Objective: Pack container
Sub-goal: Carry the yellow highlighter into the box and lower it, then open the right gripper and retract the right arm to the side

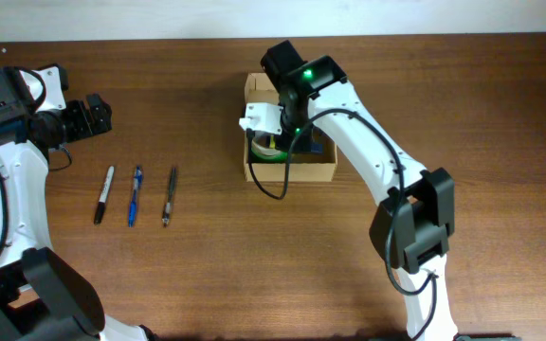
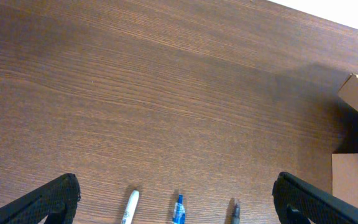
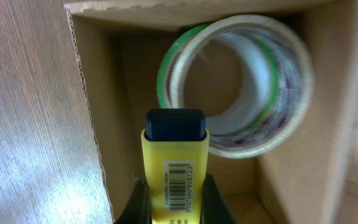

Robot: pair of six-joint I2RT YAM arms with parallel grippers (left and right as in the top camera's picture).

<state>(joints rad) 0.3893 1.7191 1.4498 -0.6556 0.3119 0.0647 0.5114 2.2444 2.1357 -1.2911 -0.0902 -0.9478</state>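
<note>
Where the right fingers [image 3: 137, 200] close: on the lower body of a yellow highlighter [image 3: 174, 158], one finger on each side of it.
Right gripper [image 3: 174, 190]: clamped on the highlighter, which stands with its dark cap leading and a barcode label facing the wrist camera.
Highlighter position: cap over the open mouth of the container [image 3: 92, 93], just in front of a tape roll [image 3: 278, 81]; whether cap and roll touch cannot be told.
Tape roll: lying inside the container, green-edged, its hollow core facing up toward the camera, close against the cardboard wall on the right of the wrist view.
Container: tan cardboard box, lid flap open, resting on the table [image 1: 207, 265] at the far middle in the overhead view, directly under the right gripper.
Left fingers [image 2: 51, 199]: spread wide to either lower corner of the left wrist view, nothing between them.
Left gripper [image 1: 98, 116]: above bare wood at the far left of the table, well apart from the container.
Black marker [image 1: 104, 194]: flat on the table, leftmost of a row of three.
Blue pen [image 1: 135, 195]: just beside the marker, roughly parallel to it.
Dark pen [image 1: 170, 196]: rightmost of the row, well apart from the container.
</note>
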